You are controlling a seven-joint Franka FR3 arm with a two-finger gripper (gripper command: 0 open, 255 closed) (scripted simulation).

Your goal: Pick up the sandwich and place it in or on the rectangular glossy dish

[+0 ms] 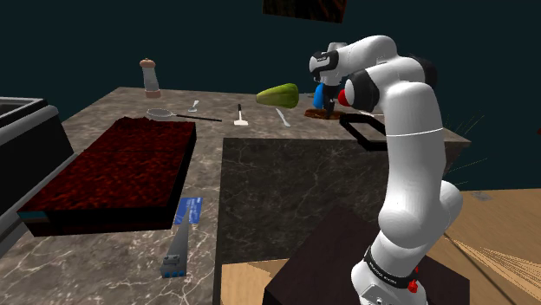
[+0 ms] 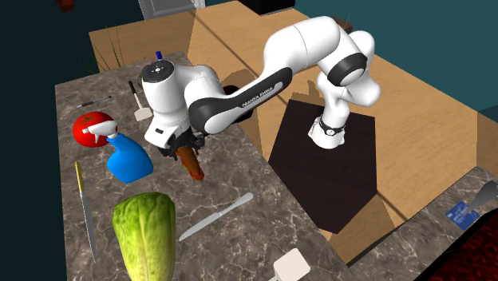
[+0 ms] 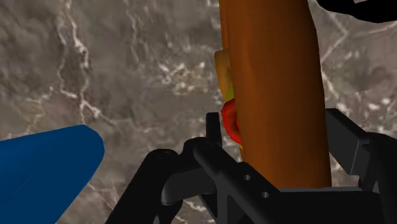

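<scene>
The sandwich (image 3: 273,76) is a long brown roll with yellow and red filling along one side, lying on the marble counter (image 2: 239,160). My black gripper (image 3: 273,124) comes down over one end of it, and both fingers press against its sides, so it is shut on the sandwich (image 2: 192,165). In the shoulder view the gripper (image 1: 328,102) and sandwich (image 1: 325,113) sit at the counter's far right. The rectangular glossy dish (image 1: 113,169), black, rests at the counter's right edge, close to the gripper; part of it appears in the second exterior view.
A blue spray bottle (image 2: 128,160) stands right beside the gripper, with a red tomato (image 2: 88,128) behind it. A green lettuce (image 2: 145,235), a table knife (image 2: 215,215), a spatula (image 1: 240,117), a pepper mill (image 1: 151,78) and a blue-handled saw (image 1: 178,243) lie around the counter.
</scene>
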